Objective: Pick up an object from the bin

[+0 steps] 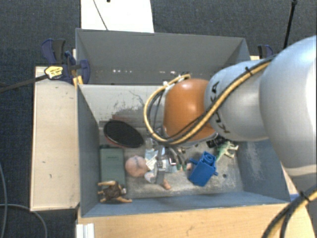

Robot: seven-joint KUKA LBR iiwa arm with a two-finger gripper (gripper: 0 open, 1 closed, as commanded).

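Gripper (159, 165): low over the middle of the bin floor, beneath the arm's orange wrist cover (185, 108), its metal tip among the loose things towards the near edge.
Claw state: cannot tell whether it is released or clenched, because the cover and cables hide too much. Nothing can be made out in its grip.
Nearest thing: a pale pink rounded lump (133, 166) lies just beside the gripper on the left-wall side, perhaps touching it. As a judgement only, this is the likeliest thing to be picked.
Other neighbours: a blue plastic piece (202, 170) lies just beside the gripper on the right-wall side, and a small pinkish bit (166, 185) lies between the gripper and the near edge.
Further off: a dark green flat block (112, 165) lies by the left wall, with a black oval disc (123, 133) beyond it towards the far wall. A brown toy figure (113, 191) sits in the near-left corner, and a green-and-white thing (225, 148) lies towards the right wall, partly hidden under the arm.
Bin (158, 53): grey metal with sloping walls. All the things rest on its floor.
Done: by the look of it the reach is made, since the gripper is at floor level among the things.
Left: a sure hold on one thing and the lift clear of the bin. Nothing is raised off the floor.
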